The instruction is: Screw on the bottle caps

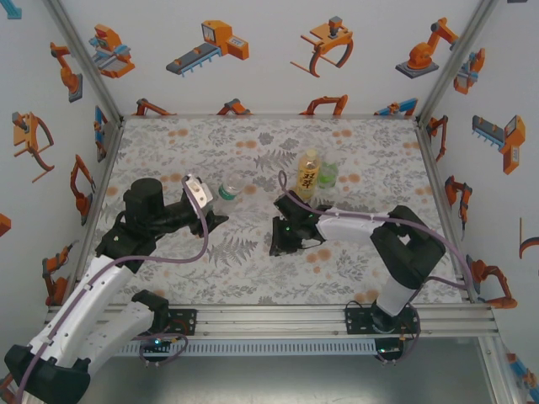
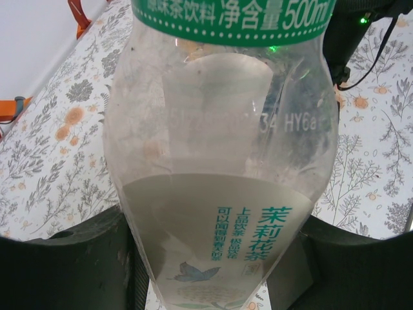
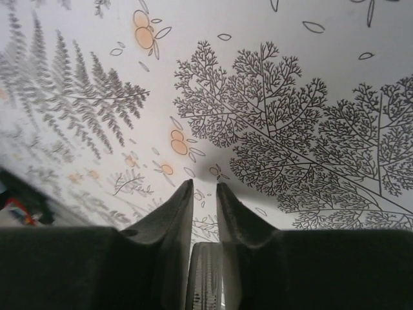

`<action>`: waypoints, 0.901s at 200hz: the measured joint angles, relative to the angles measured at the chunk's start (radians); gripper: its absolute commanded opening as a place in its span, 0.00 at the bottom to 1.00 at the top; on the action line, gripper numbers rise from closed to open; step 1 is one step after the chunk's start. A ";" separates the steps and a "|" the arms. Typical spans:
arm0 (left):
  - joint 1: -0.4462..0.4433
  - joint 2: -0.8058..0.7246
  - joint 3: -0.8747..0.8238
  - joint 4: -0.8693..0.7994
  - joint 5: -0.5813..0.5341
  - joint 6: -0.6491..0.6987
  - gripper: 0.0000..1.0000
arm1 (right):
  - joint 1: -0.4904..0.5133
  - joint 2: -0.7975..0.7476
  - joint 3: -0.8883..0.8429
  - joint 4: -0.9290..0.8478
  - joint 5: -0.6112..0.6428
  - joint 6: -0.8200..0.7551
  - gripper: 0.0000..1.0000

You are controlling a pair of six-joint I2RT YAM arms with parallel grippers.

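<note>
My left gripper (image 2: pixel 216 258) is shut on the lower body of a clear, pale-labelled bottle (image 2: pixel 219 161) with a green band, one black finger (image 2: pixel 64 265) pressing on each side. In the top view this bottle (image 1: pixel 229 190) sits at the tip of the left gripper (image 1: pixel 221 206), left of centre. My right gripper (image 3: pixel 204 187) points down at the table, opening around a white ribbed bottle cap (image 3: pixel 206 278) edge-on deep between its fingers. From above, the right gripper (image 1: pixel 282 240) is low at the middle of the table.
An amber tea bottle (image 1: pixel 308 175) and a small green bottle (image 1: pixel 328 175) stand together behind the right gripper. The floral tablecloth (image 1: pixel 244 269) covers the table. Metal frame posts and printed walls close in the left, right and back sides.
</note>
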 measured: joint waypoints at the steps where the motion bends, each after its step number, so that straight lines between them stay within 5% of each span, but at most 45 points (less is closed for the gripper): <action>1: 0.000 0.000 0.000 0.000 0.000 0.000 0.14 | -0.002 -0.001 -0.003 0.004 -0.003 0.001 0.33; 25: 0.000 0.001 0.000 0.000 0.000 0.000 0.14 | -0.033 -0.034 -0.068 0.095 -0.044 0.050 0.42; 90: 0.001 0.015 0.000 0.000 0.006 0.000 0.14 | -0.079 -0.101 -0.154 0.153 -0.040 0.092 0.43; 136: 0.001 0.018 0.000 0.000 0.011 0.000 0.14 | -0.071 -0.132 -0.134 0.053 0.015 0.055 0.50; 180: 0.001 0.021 0.000 0.000 0.011 0.000 0.14 | 0.038 -0.046 0.043 -0.162 0.137 -0.018 0.56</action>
